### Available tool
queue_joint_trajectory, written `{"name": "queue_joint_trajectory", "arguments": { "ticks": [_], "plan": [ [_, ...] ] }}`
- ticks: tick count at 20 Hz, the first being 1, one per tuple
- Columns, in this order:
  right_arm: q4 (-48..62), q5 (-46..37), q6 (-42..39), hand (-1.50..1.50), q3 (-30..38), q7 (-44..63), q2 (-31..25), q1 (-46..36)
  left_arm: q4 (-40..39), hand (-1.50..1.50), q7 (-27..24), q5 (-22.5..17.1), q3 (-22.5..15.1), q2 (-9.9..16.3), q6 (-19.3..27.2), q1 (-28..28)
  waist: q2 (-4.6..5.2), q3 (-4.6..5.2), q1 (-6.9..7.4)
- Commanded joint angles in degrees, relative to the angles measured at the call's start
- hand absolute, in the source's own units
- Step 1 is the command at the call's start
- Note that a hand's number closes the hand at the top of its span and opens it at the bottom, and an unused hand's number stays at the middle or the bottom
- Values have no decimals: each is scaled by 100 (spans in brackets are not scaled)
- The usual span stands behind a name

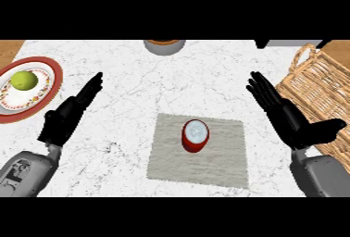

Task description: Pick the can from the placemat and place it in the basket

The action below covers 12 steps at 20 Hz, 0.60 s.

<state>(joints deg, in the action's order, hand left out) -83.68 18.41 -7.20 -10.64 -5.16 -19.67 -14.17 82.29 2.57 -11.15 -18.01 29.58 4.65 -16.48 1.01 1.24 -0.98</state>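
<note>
A red can (194, 136) with a silver top stands upright in the middle of a grey placemat (226, 162) on the white marble counter. The wicker basket (321, 99) lies at the right edge of the view. My right hand (287, 118) is open, fingers straight, between the placemat and the basket, apart from the can. At the left of the placemat my left hand (68, 113) is open too, fingers pointing away, holding nothing.
A red-rimmed plate (51, 88) with a green apple (24, 80) on it sits at the far left. A grey cup (165, 46) stands at the counter's far edge. Bare wood shows at the top left corner.
</note>
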Motion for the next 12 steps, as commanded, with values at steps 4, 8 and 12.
{"name": "queue_joint_trajectory", "arguments": {
  "ticks": [4,8,12],
  "plan": [
    [433,914,-1241,150,-64,-262,571,-1541,-424,0,212,-301,520,-195,266,-191,47,-138,535],
    [-179,2,-2458,150,-893,-1080,143,-2317,-547,0,396,-566,567,-376,282,9,47,-123,873],
    [-432,-1530,-2069,-150,-1866,-2380,748,-1860,-388,0,770,-659,758,-460,655,80,-84,-143,429]
  ]
}}
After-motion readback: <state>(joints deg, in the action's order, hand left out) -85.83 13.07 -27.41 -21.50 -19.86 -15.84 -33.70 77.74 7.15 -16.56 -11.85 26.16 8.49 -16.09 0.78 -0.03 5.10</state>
